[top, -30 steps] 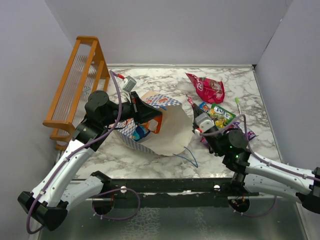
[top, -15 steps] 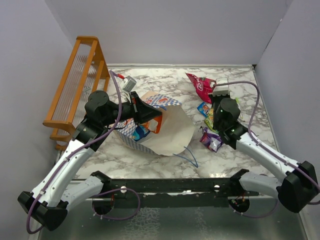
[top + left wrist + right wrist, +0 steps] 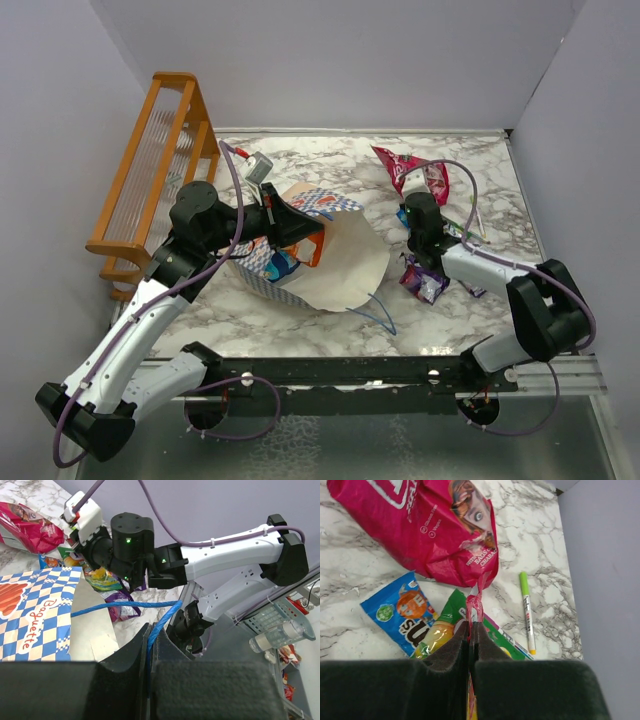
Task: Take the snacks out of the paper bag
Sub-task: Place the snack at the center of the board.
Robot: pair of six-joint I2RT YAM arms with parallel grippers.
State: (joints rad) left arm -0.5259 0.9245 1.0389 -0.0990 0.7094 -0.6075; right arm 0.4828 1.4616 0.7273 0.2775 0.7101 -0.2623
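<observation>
Right gripper (image 3: 471, 628) now on pink-red packet (image 3: 432, 527)

From above and behind the arms, we are looking down on the whole table (image 3: 320, 160), with the bases at the bottom edge. At the left wrist, we are looking close past the left gripper (image 3: 150, 632), sideways over the paper bag (image 3: 35, 615) toward the right arm (image 3: 220, 560). At the right wrist, we are looking steeply down past the right gripper (image 3: 470, 628), very near the pink packet (image 3: 430, 525) and green pen (image 3: 526, 607). All three views are sharing that pink packet.
</observation>
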